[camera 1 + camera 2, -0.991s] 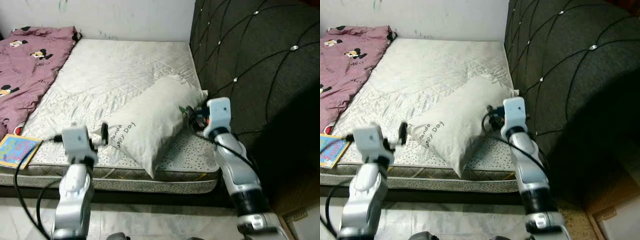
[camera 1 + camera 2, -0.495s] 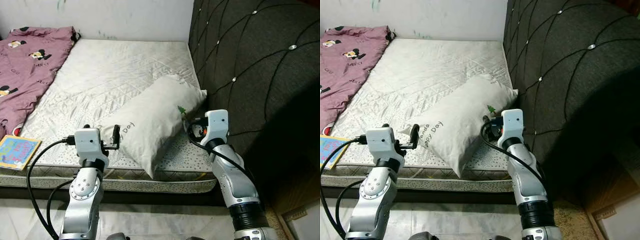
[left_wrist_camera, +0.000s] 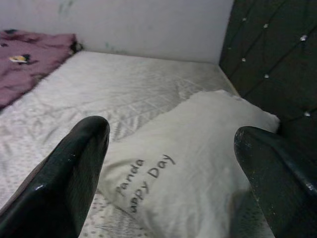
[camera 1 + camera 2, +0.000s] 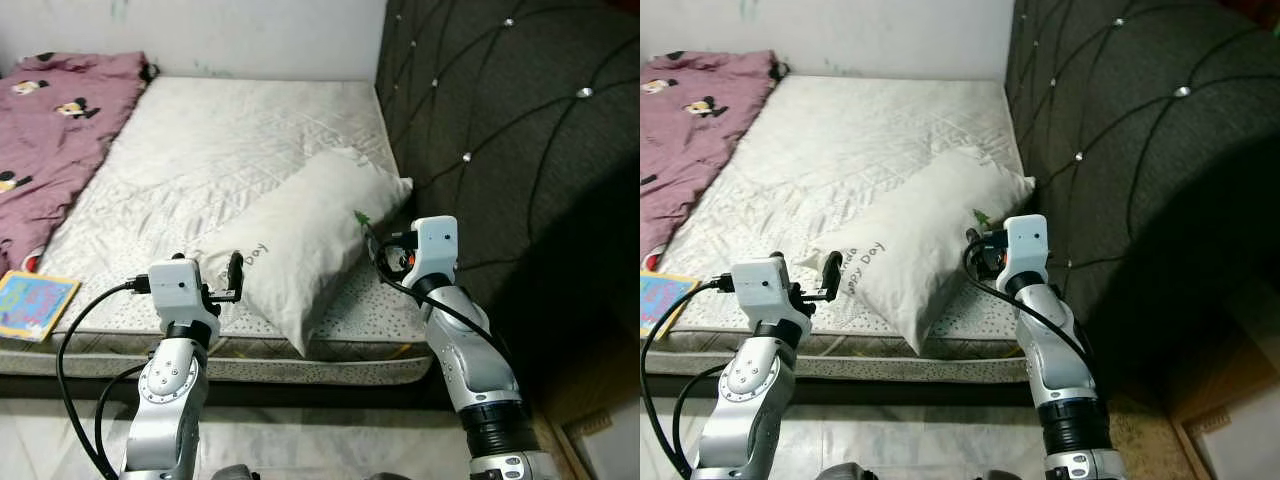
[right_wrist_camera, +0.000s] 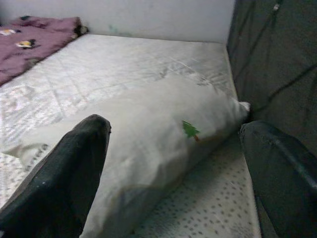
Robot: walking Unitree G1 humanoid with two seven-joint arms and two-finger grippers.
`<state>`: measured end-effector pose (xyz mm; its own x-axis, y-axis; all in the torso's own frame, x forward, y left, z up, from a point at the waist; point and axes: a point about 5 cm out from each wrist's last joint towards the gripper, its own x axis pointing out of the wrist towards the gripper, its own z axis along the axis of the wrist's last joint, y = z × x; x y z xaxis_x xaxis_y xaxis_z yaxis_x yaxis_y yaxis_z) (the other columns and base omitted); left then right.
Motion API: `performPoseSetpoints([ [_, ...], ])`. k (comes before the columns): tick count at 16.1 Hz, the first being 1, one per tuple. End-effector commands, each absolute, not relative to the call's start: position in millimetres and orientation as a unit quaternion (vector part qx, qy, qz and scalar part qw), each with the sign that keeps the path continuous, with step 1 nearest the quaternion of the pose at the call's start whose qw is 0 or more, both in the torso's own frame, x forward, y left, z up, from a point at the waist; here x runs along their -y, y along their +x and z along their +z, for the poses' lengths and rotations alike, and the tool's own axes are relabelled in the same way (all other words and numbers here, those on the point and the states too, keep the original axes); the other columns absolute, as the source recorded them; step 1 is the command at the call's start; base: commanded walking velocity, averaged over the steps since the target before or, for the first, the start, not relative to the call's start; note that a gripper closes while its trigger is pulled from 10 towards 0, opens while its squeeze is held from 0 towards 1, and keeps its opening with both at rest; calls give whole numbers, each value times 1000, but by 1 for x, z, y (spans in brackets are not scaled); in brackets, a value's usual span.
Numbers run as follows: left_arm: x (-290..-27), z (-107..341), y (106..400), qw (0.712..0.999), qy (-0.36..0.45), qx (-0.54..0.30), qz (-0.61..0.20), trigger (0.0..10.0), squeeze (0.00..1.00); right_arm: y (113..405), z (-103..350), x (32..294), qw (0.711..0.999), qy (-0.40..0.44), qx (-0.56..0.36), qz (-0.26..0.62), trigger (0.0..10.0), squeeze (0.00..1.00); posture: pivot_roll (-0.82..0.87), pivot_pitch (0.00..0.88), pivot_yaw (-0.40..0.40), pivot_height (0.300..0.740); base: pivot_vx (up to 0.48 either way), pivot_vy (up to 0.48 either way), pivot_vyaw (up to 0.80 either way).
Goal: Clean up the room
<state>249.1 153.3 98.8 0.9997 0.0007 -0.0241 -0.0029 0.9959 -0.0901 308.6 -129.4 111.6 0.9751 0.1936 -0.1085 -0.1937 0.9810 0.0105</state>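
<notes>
A long white pillow (image 4: pixel 300 235) printed "Panda Happy Day" lies slantwise on the bare mattress (image 4: pixel 230 130), its far end close to the dark headboard. My left gripper (image 4: pixel 232 278) is open at the pillow's near end, by the printed words (image 3: pixel 143 178), with nothing between its fingers (image 3: pixel 74 163). My right gripper (image 4: pixel 385 250) hovers open beside the pillow's far end, near a small green tree print (image 5: pixel 189 130). The pillow lies just ahead of its fingers (image 5: pixel 74 163).
A pink cartoon-mouse blanket (image 4: pixel 50 120) covers the mattress's far left. A colourful book (image 4: pixel 30 305) lies at the front left corner. The tufted dark headboard (image 4: pixel 510 130) rises on the right. Tiled floor (image 4: pixel 300 440) runs along the bed's front edge.
Over the last second my left gripper moved right, up to the pillow's near end. My right gripper drew back and down a little from the far end. Little has moved in the last half second.
</notes>
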Motion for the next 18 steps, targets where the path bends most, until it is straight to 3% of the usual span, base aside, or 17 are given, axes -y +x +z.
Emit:
performPoseSetpoints([
  [1,-154,103,249,999,-48,-5,-3,10000,0,311,117,129,994,3,-47,99,10000,0,-70,21,4,740,0,480,-419],
  [7,-151,109,250,998,-53,16,-25,10000,0,313,118,130,994,-7,-45,99,10000,0,-75,18,5,740,0,0,0],
  [16,-149,108,249,997,-59,16,-37,10000,0,315,118,132,994,-16,-44,98,10000,0,-75,15,2,740,378,0,0],
  [18,-147,106,249,998,-51,8,-32,10000,0,315,117,134,994,-19,-44,96,10000,0,-75,15,2,740,0,0,0],
])
